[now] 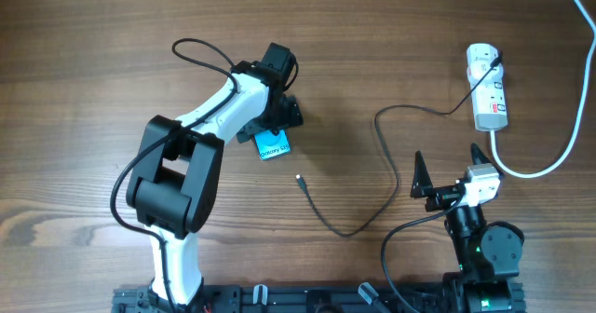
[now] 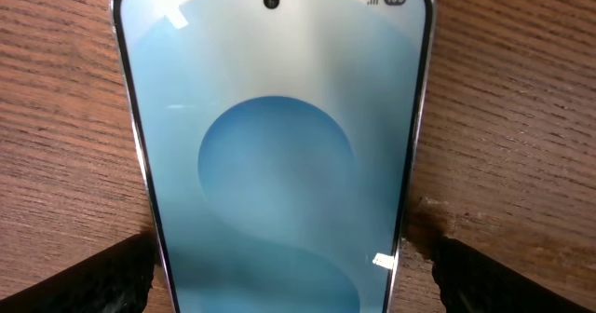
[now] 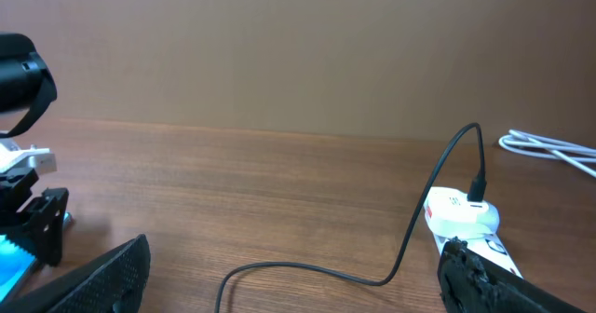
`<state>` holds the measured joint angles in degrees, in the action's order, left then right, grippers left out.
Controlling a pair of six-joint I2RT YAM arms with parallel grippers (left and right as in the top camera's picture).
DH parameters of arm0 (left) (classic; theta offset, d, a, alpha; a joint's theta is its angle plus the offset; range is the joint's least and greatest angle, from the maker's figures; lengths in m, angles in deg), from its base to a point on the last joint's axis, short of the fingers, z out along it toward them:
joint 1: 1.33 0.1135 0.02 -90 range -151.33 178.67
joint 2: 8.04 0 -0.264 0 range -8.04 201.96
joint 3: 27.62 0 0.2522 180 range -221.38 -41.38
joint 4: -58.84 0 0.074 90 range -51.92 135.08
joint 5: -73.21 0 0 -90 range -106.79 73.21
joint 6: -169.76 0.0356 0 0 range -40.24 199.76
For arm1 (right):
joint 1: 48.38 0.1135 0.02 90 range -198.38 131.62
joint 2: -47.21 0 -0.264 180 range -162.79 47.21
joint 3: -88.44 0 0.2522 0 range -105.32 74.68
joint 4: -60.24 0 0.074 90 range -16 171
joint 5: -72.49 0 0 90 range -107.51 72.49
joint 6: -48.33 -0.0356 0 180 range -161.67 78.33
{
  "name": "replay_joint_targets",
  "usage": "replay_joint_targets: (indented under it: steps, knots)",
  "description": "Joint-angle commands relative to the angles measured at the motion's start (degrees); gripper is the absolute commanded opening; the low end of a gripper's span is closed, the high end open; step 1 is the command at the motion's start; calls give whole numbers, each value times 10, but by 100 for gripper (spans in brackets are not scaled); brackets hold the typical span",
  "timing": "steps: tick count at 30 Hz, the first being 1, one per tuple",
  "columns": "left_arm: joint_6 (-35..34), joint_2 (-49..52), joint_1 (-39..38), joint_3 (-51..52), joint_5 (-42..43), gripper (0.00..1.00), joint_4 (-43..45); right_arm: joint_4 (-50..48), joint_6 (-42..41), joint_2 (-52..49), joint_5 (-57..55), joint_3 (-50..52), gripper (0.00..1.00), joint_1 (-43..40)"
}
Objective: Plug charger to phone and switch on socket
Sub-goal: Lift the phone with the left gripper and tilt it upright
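The phone (image 1: pixel 273 146) lies flat on the wooden table, teal screen up, and it fills the left wrist view (image 2: pixel 275 145). My left gripper (image 1: pixel 277 127) is open and straddles one end of the phone, a finger on each side with small gaps (image 2: pixel 279 280). The charger's thin black cable (image 1: pixel 386 155) runs from its black plug in the socket (image 1: pixel 487 88) to a loose plug tip (image 1: pixel 299 178) on the table, below and right of the phone. My right gripper (image 1: pixel 447 161) is open and empty, below the socket; its view shows the cable (image 3: pixel 410 248) and the socket (image 3: pixel 461 215).
A thick white cord (image 1: pixel 559 155) loops from the socket along the right edge of the table and also shows in the right wrist view (image 3: pixel 549 150). The left arm's body (image 1: pixel 177 178) stands left of the phone.
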<state>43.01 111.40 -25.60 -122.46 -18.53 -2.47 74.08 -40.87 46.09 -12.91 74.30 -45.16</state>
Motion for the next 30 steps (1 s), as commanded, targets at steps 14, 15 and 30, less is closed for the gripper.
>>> replay_joint_targets:
  steps: [14, 15, 30]
  knots:
    - [-10, 13, 13, 41, 65, 73, -13, -2, 7, 0, -7, 1, 100, -2]
    - [-10, 3, 14, 41, 69, 72, -14, -2, 7, 0, -7, 1, 100, -2]
    - [-10, -108, 49, 42, 77, 66, -36, -2, 7, 0, -7, 1, 100, -2]
